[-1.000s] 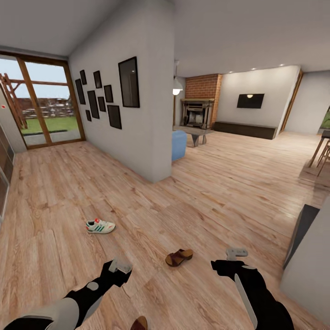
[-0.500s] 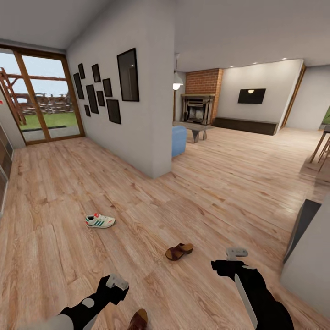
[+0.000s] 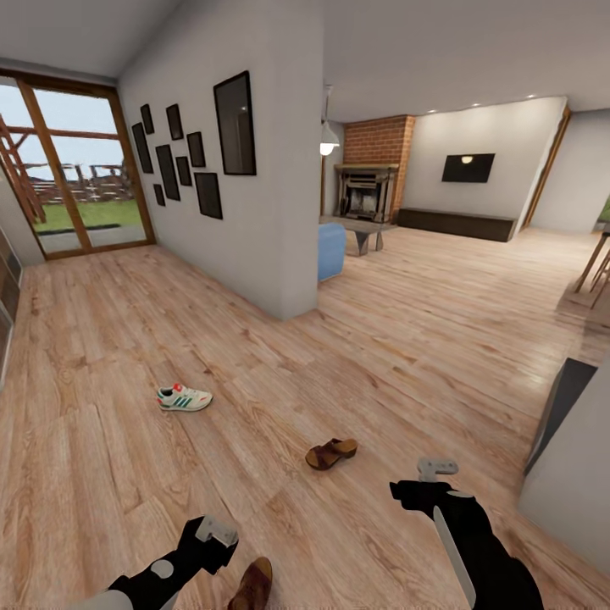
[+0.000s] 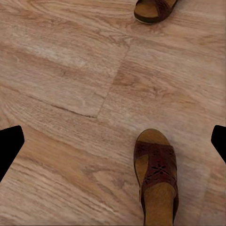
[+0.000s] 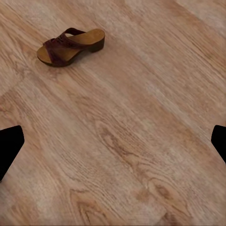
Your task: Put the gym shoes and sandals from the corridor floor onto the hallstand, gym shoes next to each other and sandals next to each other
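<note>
The near sandal (image 4: 156,174) points toward the far sandal (image 3: 330,453); left gripper (image 3: 216,535), probably wide open and empty, has dropped lower.

A dark brown sandal (image 5: 70,46) lies on the corridor floor (image 5: 132,141), resting flat on its sole — tan footbed showing at the open heel, a patterned strap across the front. Its block heel points away from the toe, which sits nearer the plank seam. The floor is light brown wood-plank laminate with strong grain and a dark knot. The right end effector (image 5: 113,143) hangs well apart from the sandal, its two black fingertips (image 5: 9,146) spread wide — nothing between them.
</note>
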{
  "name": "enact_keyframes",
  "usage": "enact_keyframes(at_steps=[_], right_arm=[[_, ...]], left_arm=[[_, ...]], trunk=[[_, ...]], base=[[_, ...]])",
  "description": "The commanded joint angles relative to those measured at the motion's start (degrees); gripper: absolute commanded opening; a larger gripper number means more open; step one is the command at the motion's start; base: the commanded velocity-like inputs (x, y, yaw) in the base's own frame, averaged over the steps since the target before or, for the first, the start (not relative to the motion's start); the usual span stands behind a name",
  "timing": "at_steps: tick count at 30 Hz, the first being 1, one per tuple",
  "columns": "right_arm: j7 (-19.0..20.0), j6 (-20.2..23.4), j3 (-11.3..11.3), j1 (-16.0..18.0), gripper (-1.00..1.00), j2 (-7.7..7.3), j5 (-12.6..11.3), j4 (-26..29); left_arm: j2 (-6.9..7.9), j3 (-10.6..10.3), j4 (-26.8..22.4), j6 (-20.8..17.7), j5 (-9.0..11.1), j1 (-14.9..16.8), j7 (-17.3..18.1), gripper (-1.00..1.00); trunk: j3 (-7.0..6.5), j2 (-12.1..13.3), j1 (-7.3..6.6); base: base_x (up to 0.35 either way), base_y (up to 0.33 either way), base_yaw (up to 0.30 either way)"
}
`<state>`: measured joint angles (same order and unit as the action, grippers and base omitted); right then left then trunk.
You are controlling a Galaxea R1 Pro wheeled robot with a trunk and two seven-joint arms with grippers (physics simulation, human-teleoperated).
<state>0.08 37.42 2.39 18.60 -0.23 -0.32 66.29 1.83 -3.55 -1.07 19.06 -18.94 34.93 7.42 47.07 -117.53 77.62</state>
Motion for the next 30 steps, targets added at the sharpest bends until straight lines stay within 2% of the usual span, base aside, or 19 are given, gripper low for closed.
enact_keyframes(at_steps=[1,15,23,30], right_arm=[[0.0,0.3,0.0,0.0,1.00,0.00,0.0,0.1],[0.0,0.3,0.0,0.0,1.00,0.04,0.0,0.1],[0.0,0.3,0.1,0.0,1.00,0.00,0.0,0.1],[0.0,0.3,0.1,0.0,1.00,0.02,0.0,0.1]], left_arm=[[0.02,-0.3,0.0,0.2,0.1,0.0,0.1,1.00],[0.02,-0.4,0.0,0.1,0.0,0.0,0.1,1.00],[0.02,-0.4,0.0,0.1,0.0,-2.1,0.1,1.00],[0.02,-0.4,0.0,0.1,0.0,-2.1,0.1,1.00]], trunk=[[0.33,-0.4,0.22],[4.15,-6.1,3.29],[6.25,-9.3,5.05],[7.71,-12.1,6.59]], base=[[0.000,0.000,0.000],[0.000,0.000,-0.009],[0.000,0.000,-0.151],[0.000,0.000,-0.067]])
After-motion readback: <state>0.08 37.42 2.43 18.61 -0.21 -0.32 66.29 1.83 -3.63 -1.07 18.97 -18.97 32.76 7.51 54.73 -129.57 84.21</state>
